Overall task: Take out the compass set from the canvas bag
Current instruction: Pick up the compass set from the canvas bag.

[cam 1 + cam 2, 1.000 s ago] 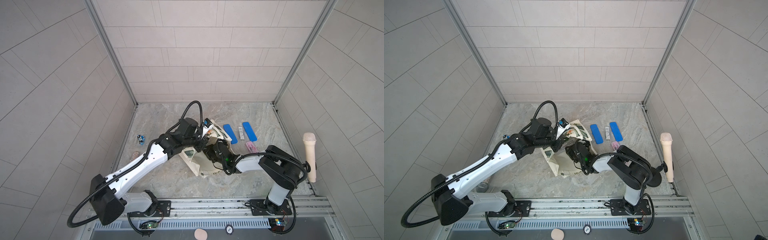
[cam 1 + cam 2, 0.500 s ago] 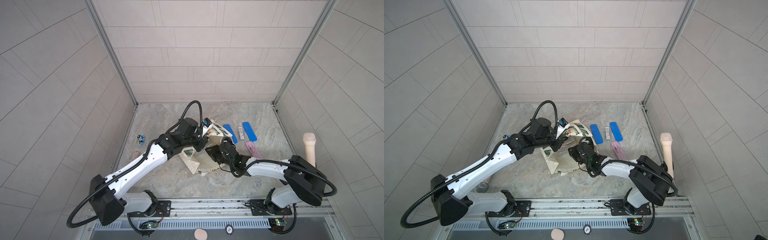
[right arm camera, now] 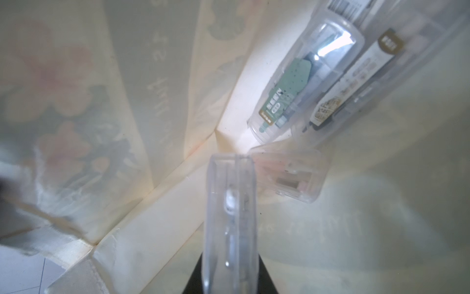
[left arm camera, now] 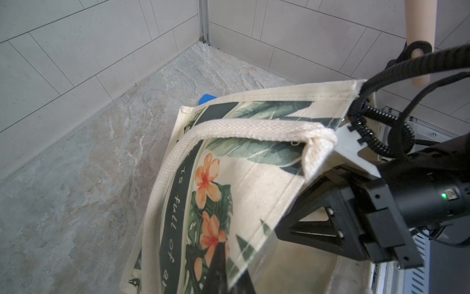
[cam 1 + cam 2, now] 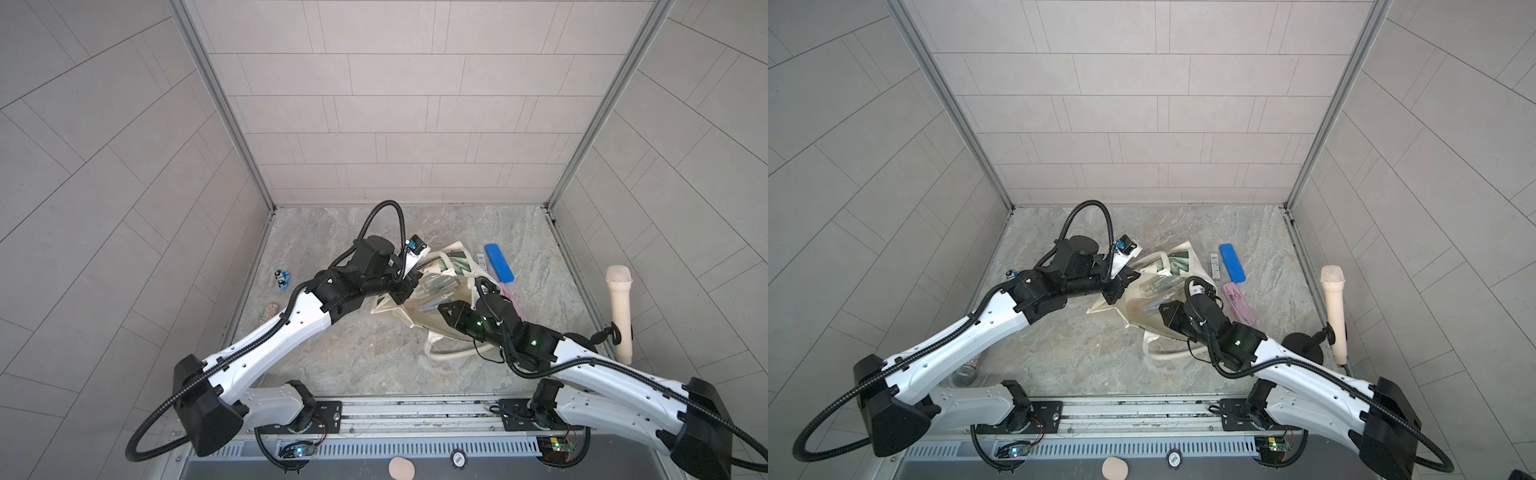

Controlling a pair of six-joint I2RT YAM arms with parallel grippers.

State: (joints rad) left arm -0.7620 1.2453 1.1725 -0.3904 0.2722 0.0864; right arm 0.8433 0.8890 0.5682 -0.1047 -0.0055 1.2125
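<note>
Compass set (image 3: 302, 73): judged to be the clear case in the right gripper. It is still inside the bag, between the right fingers. Gripped.
Bag (image 5: 415, 318): on its side on the floor (image 5: 353, 353), mouth toward the right arm, upper rim lifted.
Left gripper (image 5: 404, 289): fingers clamped on the upper rim, holding the mouth open.
Right gripper (image 3: 232, 168): inside the bag, black fingers closed on the set. Its end is just short of a small pink-filled case (image 3: 290, 178).
Outside the bag: blue case (image 5: 498, 262) and pink case (image 5: 1237, 303) on the floor, near the bag.
Step in hand: set grasped, lifting it out of the bag.
Risk, wrong item: three clear cases lie close together, and one of them could be the set instead.
Risk, early release: parted fingers would let the set fall back, so they need to stay closed.
Risk, slip: smooth plastic on smooth fingers, so a hold on the rounded end may squirt loose.
Risk, cloth: the held set could catch the lining and drag the bag.
Risk, collapse: if the rim slips from the left fingers, cloth drops onto the right arm and hides the cases.
Risk, snag: handle (image 4: 229, 127) appears to lie against the right wrist, so withdrawal could carry the bag along.
</note>
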